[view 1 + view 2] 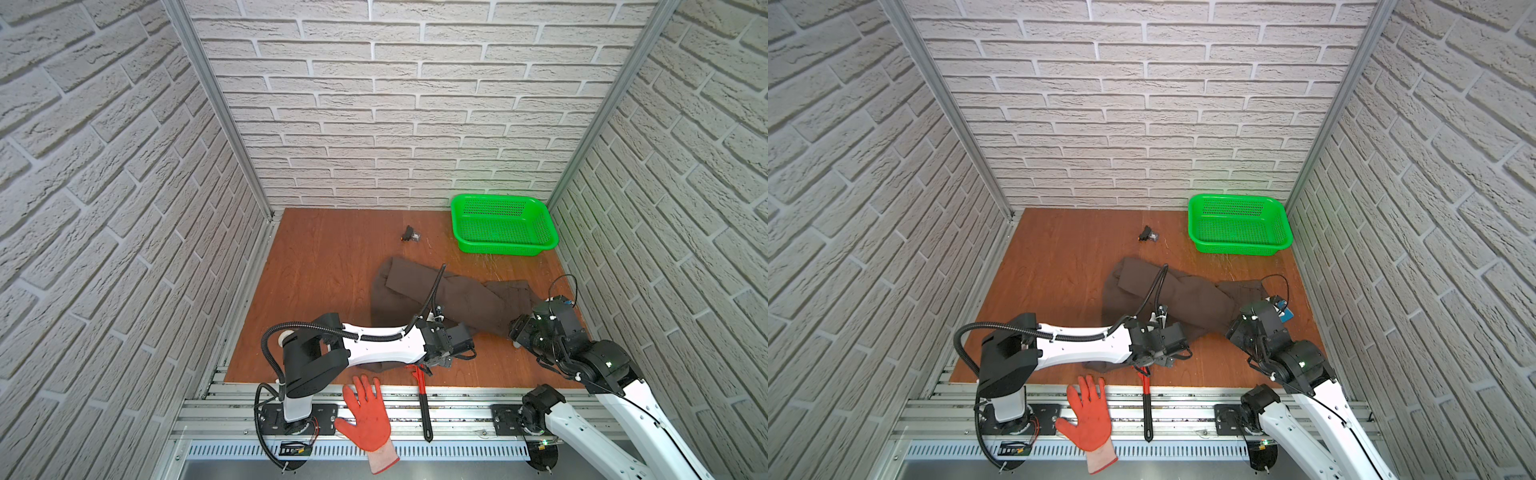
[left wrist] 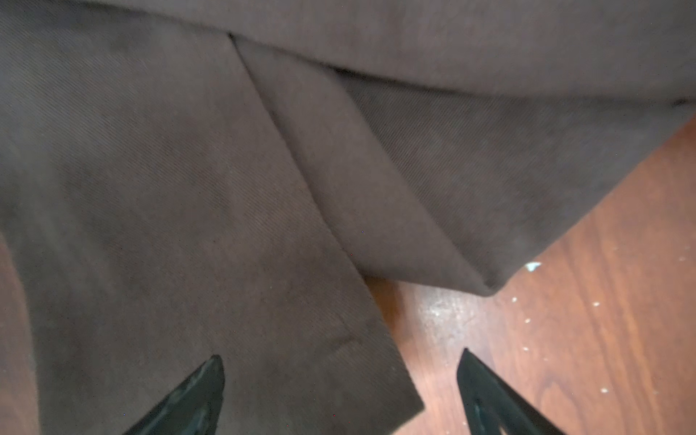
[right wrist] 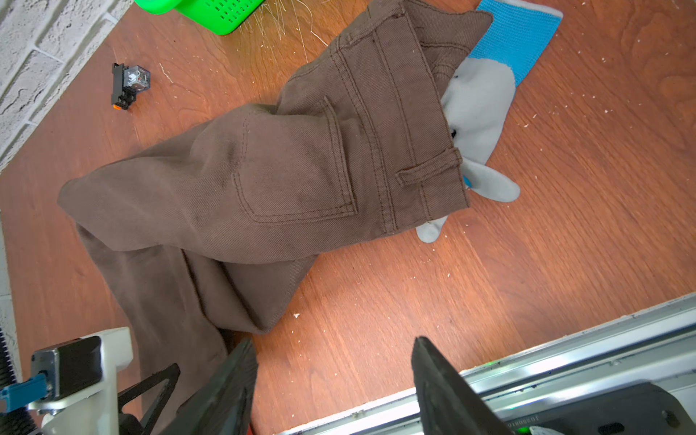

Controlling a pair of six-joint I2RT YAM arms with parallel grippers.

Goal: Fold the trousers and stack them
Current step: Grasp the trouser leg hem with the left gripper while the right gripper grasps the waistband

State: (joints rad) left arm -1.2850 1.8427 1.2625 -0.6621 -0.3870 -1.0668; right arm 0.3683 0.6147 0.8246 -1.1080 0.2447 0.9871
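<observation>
**Q:** Where are the trousers?

**Me:** The trousers (image 3: 263,180) are ahead of both end effectors, rumpled on the table (image 3: 565,226). My left end effector (image 2: 341,359) is spread wide and empty, close above the cloth. One tip is over a leg's edge, the other over bare wood. My right end effector (image 3: 333,341) is parted too and holds nothing. It is over bare table, short of the cloth, with the waistband farther ahead.

**Q:** How would you do this step well?

**Me:** I judge I'm about to take a leg edge. I'd come straight down so the edge sits between the left jaws. I'd pinch every layer, then lift low so the soft cloth doesn't bunch. The legs overlap ahead of the left and need spreading before any fold.

**Q:** And the surroundings?

**Me:** A grey glove (image 3: 478,101) lies partly under the waistband, beyond the right, and a pull might drag it along. The table is scuffed wood with crumbs. A green basket (image 1: 500,248) sits far beyond the right. Brick-pattern walls (image 1: 395,104) close in on three sides.
</observation>
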